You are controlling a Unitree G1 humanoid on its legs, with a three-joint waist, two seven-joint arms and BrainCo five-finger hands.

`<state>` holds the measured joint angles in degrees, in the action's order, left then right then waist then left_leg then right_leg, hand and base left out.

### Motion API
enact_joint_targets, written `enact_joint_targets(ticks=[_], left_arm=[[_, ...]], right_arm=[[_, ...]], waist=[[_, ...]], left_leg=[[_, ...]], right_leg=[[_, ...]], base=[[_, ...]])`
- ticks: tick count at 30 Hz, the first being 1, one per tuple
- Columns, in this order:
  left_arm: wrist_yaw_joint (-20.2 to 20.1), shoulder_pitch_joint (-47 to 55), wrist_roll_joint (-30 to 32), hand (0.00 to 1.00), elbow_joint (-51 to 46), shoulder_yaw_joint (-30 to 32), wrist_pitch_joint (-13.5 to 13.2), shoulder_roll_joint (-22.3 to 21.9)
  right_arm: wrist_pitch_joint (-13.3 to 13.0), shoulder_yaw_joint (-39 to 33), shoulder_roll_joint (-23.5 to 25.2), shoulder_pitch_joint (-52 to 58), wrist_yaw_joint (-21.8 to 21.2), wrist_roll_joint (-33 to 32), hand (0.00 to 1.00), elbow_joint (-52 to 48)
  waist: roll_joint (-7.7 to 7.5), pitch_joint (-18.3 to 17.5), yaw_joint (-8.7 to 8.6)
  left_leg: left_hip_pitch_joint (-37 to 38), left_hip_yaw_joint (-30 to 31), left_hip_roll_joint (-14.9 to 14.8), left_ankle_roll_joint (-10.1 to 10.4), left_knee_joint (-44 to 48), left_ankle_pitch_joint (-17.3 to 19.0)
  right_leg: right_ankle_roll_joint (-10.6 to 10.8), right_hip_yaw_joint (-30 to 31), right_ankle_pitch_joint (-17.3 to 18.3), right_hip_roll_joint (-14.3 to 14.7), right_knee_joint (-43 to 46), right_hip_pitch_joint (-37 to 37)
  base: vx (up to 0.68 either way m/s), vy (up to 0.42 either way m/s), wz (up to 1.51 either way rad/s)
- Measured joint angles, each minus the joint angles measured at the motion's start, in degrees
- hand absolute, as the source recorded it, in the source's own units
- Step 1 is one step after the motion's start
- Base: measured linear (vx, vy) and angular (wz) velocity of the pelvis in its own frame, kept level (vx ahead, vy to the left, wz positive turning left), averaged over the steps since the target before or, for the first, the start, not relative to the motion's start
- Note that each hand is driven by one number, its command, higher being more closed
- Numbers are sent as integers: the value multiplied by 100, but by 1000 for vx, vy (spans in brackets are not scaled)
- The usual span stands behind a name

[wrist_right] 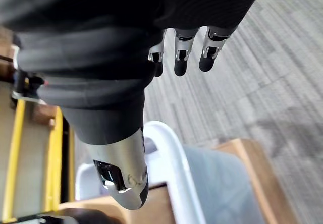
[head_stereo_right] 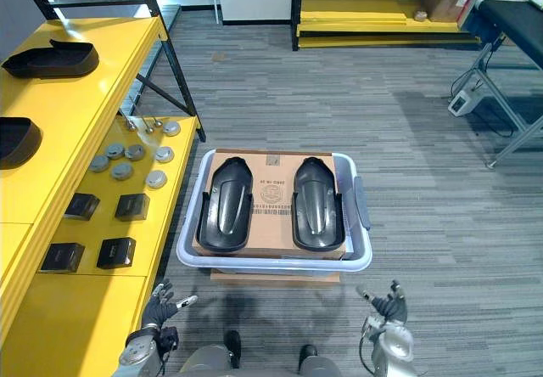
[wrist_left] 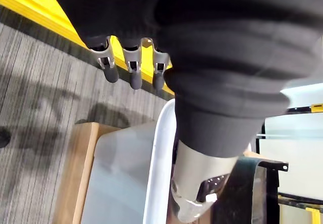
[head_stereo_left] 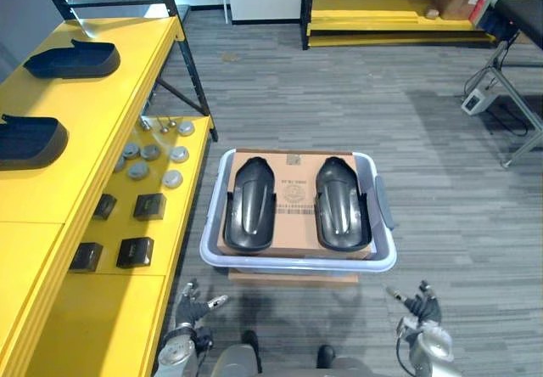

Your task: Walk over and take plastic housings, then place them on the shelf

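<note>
Two glossy black plastic housings (head_stereo_left: 249,205) lie in one pale lavender plastic tub (head_stereo_left: 297,263). Two more dark housings (head_stereo_left: 72,59) sit on one yellow metal shelf (head_stereo_left: 51,190), alongside four small black boxes (head_stereo_left: 149,205) and seven round grey metal discs (head_stereo_left: 150,151).

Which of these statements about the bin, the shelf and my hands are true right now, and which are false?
1. Two dark plastic housings lie side by side on a brown cardboard sheet in the pale plastic bin. True.
2. The left hand is curled round a housing. False: it is open and holds nothing, low in front of the bin.
3. The yellow shelf already carries two dark housings on its top level. True.
4. The bin stands on the shelf. False: it sits on a cardboard box on the grey floor, beside the shelf.
5. The right hand is open and empty. True.
</note>
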<state>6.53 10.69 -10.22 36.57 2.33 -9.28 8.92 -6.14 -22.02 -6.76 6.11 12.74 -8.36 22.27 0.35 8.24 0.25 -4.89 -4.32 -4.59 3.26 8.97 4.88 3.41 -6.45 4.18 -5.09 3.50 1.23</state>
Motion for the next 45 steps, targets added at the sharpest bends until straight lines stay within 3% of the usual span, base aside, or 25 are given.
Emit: enact_joint_targets(ticks=[4,14,17,19,31,32,38,45], left_arm=[[-13,175,139,0,-6,-81,-5,-29],[-34,177,191,0,-8,-510,-16,-47],[-31,175,188,0,-3,-583,-21,-81],[-15,161,179,0,-4,-635,-58,-76],[137,-71,-62,0,-1,-889,-131,-96],[140,-107,-70,0,-14,-915,-148,-108],[257,-323,-157,0,-10,-978,-240,-157],[360,-350,-265,0,-3,-1187,-249,-155]], right_arm=[[-23,-4,-58,-48,172,184,0,-639],[140,421,-268,-802,506,1140,0,-730],[261,500,-514,-1475,615,1205,0,-103],[312,506,-605,-2036,635,1197,0,448],[531,520,-1216,-4301,862,812,0,2969],[535,506,-1312,-4475,867,781,100,3215],[624,474,-1696,-5000,1021,623,100,3956],[617,470,-1874,-5127,1079,437,100,3996]], waist=[[-47,-91,-123],[-15,-84,-99],[23,-22,-60],[61,177,67],[277,1058,310],[278,1132,353],[272,1358,363],[243,1433,337]], left_leg=[[43,-38,57,-31,-146,-21],[-9,105,190,-118,-541,-290],[-195,285,263,-167,-669,-493],[-298,342,291,-184,-677,-581],[-926,894,459,-258,-1118,-1277],[-965,886,469,-277,-1127,-1306],[-1060,969,507,-327,-1309,-1504],[-1041,913,523,-308,-1429,-1540]], right_leg=[[25,32,-17,11,-114,-15],[93,-109,-65,-69,-167,-115],[123,-288,-130,-119,-165,-260],[124,-326,-212,-135,-165,-345],[176,-806,-512,-265,-174,-899],[179,-785,-544,-274,-175,-956],[179,-874,-632,-281,-264,-1057],[174,-806,-634,-269,-287,-1118]], base=[[47,-4,-7],[0,2,8],[-75,17,32],[-145,39,21],[-122,34,22],[-73,42,-2],[-12,10,5],[22,-12,-4]])
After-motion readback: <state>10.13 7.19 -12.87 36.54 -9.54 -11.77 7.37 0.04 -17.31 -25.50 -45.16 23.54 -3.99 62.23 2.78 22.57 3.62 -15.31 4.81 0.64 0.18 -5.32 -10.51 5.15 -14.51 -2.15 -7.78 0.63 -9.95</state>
